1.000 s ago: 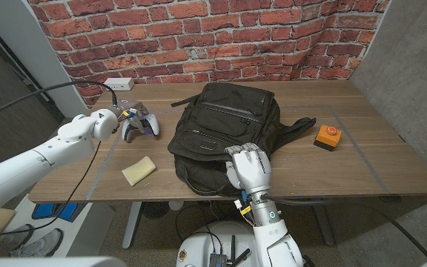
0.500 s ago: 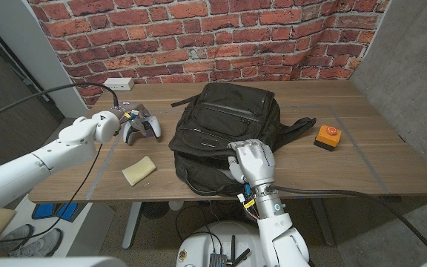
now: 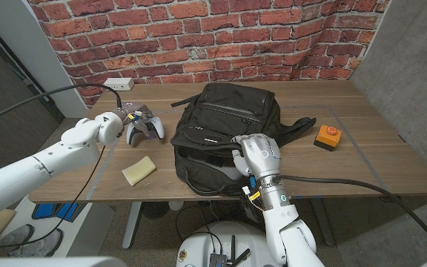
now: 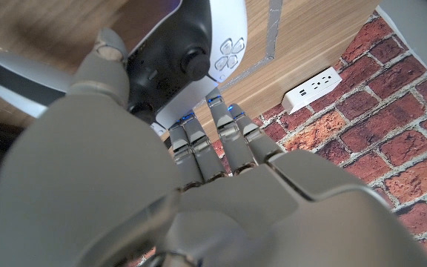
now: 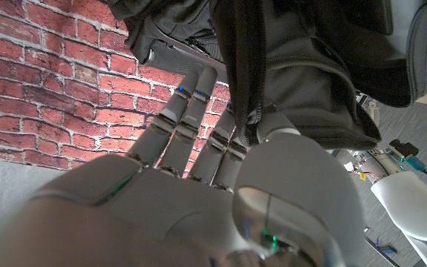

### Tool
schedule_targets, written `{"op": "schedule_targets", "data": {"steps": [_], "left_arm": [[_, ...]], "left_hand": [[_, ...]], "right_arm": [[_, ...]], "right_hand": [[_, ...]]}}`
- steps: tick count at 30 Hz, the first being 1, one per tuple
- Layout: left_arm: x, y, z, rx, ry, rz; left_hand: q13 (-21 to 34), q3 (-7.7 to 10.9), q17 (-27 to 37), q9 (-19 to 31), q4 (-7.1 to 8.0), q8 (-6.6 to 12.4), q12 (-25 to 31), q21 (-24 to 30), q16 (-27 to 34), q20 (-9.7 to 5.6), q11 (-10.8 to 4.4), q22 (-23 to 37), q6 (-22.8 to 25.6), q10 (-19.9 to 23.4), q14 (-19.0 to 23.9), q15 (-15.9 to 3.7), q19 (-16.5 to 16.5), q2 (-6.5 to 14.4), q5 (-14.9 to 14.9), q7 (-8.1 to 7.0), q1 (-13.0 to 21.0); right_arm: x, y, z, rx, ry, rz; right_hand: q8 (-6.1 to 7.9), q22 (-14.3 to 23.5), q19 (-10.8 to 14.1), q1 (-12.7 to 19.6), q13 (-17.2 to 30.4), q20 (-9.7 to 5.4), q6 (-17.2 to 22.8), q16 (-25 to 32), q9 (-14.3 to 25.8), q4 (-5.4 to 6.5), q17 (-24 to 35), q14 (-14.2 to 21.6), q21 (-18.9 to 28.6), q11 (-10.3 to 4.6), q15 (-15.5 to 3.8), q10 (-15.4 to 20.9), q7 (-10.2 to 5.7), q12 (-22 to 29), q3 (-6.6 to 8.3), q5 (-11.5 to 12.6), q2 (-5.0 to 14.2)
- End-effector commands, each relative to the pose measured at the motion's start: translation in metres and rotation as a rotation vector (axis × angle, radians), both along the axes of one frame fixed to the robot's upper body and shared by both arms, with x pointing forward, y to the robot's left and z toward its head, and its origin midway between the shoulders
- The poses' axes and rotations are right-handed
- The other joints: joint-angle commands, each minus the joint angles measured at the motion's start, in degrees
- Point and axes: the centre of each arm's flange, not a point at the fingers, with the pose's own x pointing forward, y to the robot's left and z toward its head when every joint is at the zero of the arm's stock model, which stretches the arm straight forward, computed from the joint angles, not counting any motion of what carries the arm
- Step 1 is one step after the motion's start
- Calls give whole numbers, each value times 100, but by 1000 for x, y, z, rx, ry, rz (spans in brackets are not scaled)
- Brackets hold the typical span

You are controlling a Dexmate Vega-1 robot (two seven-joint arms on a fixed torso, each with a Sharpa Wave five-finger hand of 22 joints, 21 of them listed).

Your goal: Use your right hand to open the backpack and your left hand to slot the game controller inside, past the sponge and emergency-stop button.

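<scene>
The black backpack (image 3: 224, 122) lies flat in the middle of the table, its near opening gaping. My right hand (image 3: 258, 154) grips the upper edge of that opening; in the right wrist view the thumb and fingers (image 5: 199, 111) pinch the zippered fabric (image 5: 302, 67). The white and black game controller (image 3: 147, 126) is left of the backpack, held at its left side by my left hand (image 3: 116, 123). In the left wrist view my fingers (image 4: 221, 133) curl around the controller (image 4: 191, 52). The yellow sponge (image 3: 138, 170) lies near the front edge. The orange emergency-stop button (image 3: 328, 136) sits right of the backpack.
A white power strip (image 3: 118, 84) lies at the back left by the brick wall. A backpack strap (image 3: 299, 124) trails toward the button. Bare wood (image 3: 369, 163) shows on the right side of the table.
My right hand has moved away from the front edge, lifting the backpack's upper flap so the opening is wider. My left hand has shifted slightly right with the controller.
</scene>
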Motion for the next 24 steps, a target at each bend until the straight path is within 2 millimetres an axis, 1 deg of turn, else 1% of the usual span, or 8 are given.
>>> {"op": "schedule_targets", "data": {"steps": [1,11,15,16,19,20,21,24], "left_arm": [[-2,-4,3,-12,6,6],[-4,-6,8,15,12,13],[-4,-7,10,22,10,5],[-4,-7,10,21,10,5],[-4,-8,11,20,7,4],[-5,-8,11,20,8,6],[-5,-8,11,21,9,4],[-6,-10,10,23,5,-1]], "left_hand": [[32,118,26,10,79,36,43,21,48,-890,-76,14,589,108,250,-976,21,732,24,-72,319],[32,124,28,10,81,36,44,22,51,-890,-75,14,588,112,259,-982,23,738,24,-68,315],[32,125,27,10,81,35,43,21,51,-890,-75,14,586,112,259,-980,23,738,24,-66,314],[32,126,27,10,81,35,43,21,50,-890,-75,14,586,112,259,-980,23,738,24,-65,313],[32,128,26,10,81,36,43,21,48,-891,-75,14,588,111,257,-978,23,738,25,-67,311],[32,129,24,10,85,35,43,21,46,-891,-75,14,587,111,255,-973,23,739,24,-64,305],[32,129,24,10,85,38,43,21,45,-891,-76,14,594,111,254,-974,23,738,24,-61,303],[32,132,29,10,85,51,46,20,55,-891,-75,14,628,120,272,-983,22,746,25,-56,304]], "right_arm": [[6,-12,22,35,24,3],[7,-18,34,71,29,13],[7,-19,39,92,20,22],[7,-19,40,94,17,22],[7,-19,44,98,17,21],[7,-19,45,100,17,22],[7,-19,45,101,19,24],[8,-19,47,97,25,23]], "right_hand": [[36,26,28,63,30,-776,136,3,6,-8,32,70,65,16,-735,70,-62,40,69,12,51],[28,38,40,61,65,-775,150,7,13,-24,54,111,98,40,-726,127,-45,57,88,0,42],[25,41,38,82,79,-776,157,33,16,-48,77,153,108,45,-741,139,-35,60,96,-3,42],[24,42,38,82,84,-776,160,36,17,-52,82,160,112,72,-735,156,-30,67,98,-5,41],[21,46,41,97,96,-776,162,42,20,-69,93,174,122,57,-742,154,-5,65,107,-7,40],[22,47,42,97,99,-777,165,42,21,-69,95,176,125,68,-738,157,-6,66,111,-8,44],[25,50,45,100,109,-777,183,44,24,-76,103,184,134,116,-731,169,-5,71,114,-11,42],[24,54,49,98,121,-777,187,41,27,-80,109,185,146,136,-724,193,8,80,118,-15,39]]}}
